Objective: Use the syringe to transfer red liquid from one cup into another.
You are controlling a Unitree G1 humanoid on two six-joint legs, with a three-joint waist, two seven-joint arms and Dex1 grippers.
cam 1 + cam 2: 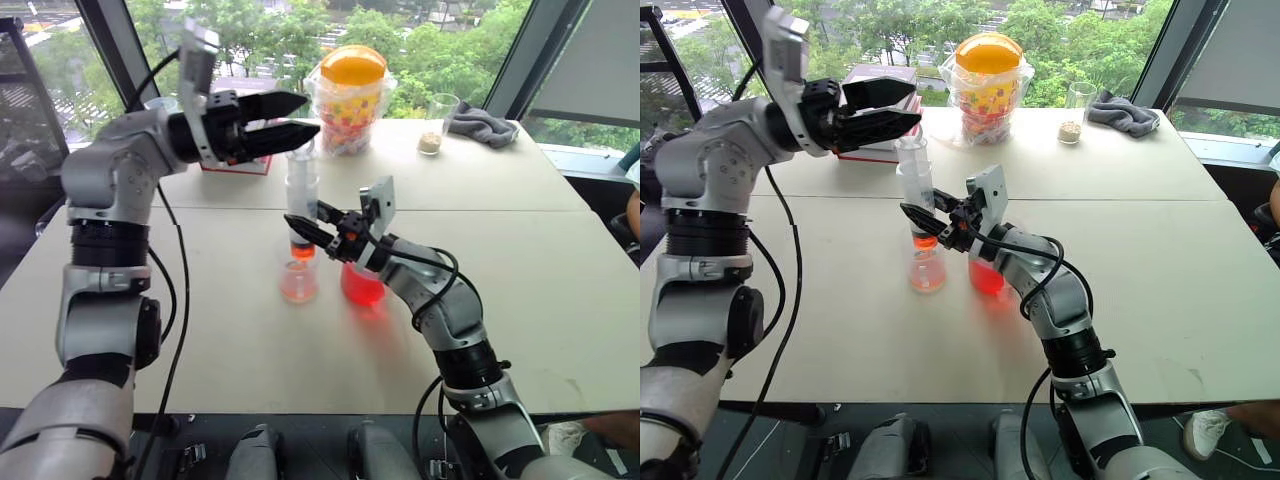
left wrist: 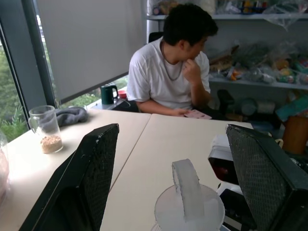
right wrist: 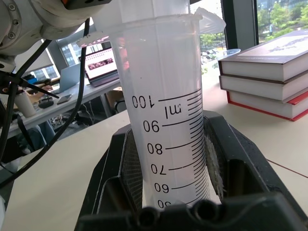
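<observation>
**Syringe upright over the small cup**

Clamping the clear, ribbed-scale syringe (image 1: 301,205) low on its barrel with the right gripper (image 1: 312,232), orange tip dipping into the small clear cup (image 1: 299,280) just below. Sitting just beside that gripper, the red handled cup (image 1: 361,285). Hovering wide open around the white plunger top (image 2: 188,202), the left gripper (image 1: 290,118). Crowding behind: a candy jar (image 1: 350,95), stacked books (image 3: 269,79), a glass (image 1: 437,122). Leaving bare tabletop (image 1: 560,290) to the right.

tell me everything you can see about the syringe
The syringe is a large clear plastic barrel with black scale marks, a white plunger top and an orange-red tip. It stands upright, tip down in the small clear cup. The right gripper is shut on its lower barrel; the open left gripper hovers by the plunger, not touching it.
</observation>
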